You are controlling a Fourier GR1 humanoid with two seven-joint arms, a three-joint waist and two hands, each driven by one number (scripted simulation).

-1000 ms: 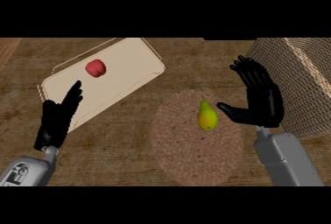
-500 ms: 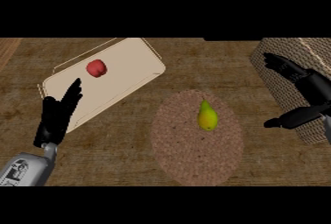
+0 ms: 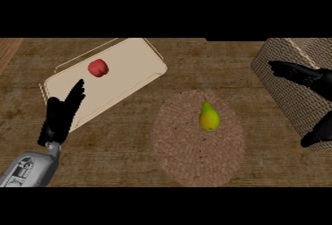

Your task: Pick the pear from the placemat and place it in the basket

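Right hand [image 3: 310, 79] hovers right of pear [image 3: 208, 117].

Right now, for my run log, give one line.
pear: on placemat | right robot hand: open, by basket | left robot hand: open

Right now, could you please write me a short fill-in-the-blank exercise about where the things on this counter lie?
1. The yellow-green pear lies on the round woven brown ____.
2. The small red fruit rests on the beige rectangular ____.
3. The right robot hand shows in front of the tan woven ____ at the view's right edge.
4. The left robot hand, fingers straight, holds ____.

Missing words: placemat; tray; basket; nothing
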